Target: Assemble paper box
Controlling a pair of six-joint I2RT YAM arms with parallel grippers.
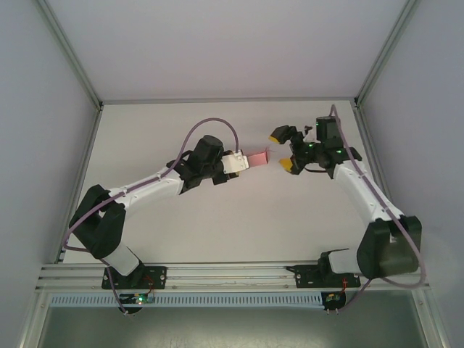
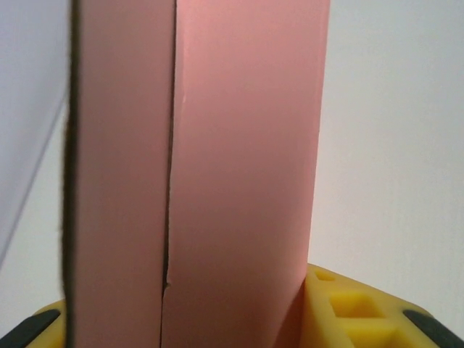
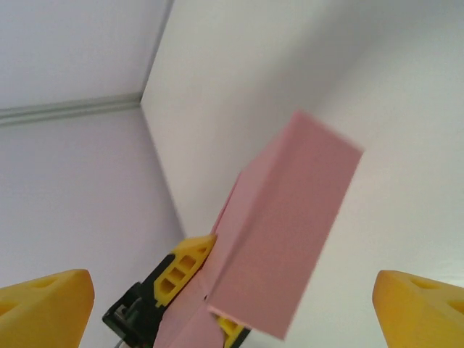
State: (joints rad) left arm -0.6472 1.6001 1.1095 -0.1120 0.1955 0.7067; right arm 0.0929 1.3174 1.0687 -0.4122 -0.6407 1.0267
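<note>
- Paper box (image 1: 258,157): thin pink card, folded into a small flat rectangular form. It is held clear of the table (image 1: 239,232) and projects from the tip of the left gripper (image 1: 244,160) toward the right arm.
- Left gripper: pinching the near end of the paper box. Its yellow fingers (image 2: 348,312) bear on opposite sides of the card. The rest of the box extends beyond them unsupported.
- Right gripper (image 1: 283,151): jaws spread wide, holding nothing. It stands just past the free end of the box, opposite the left gripper. One yellow fingertip (image 3: 45,304) lies to each side of the box and neither touches it.
- Seam (image 2: 170,181): runs along the box outward from the left gripper and shows a slight gap. Whether every flap is tucked cannot be determined.
- Weight: judged very light. No sag shows at the free end.
- Stiffness: thin card over a hollow interior is likely to dent or crease under a hard pinch. Apply light force only.
- Surface: the card looks smooth and matte. It may slip or pivot if held by a corner alone.
- Recommended hold: take the free end, the end away from the left gripper, across two opposite faces. Grip close to an edge or fold, where the card is best supported. Keep pressure off the seam unless the aim is to close it.
</note>
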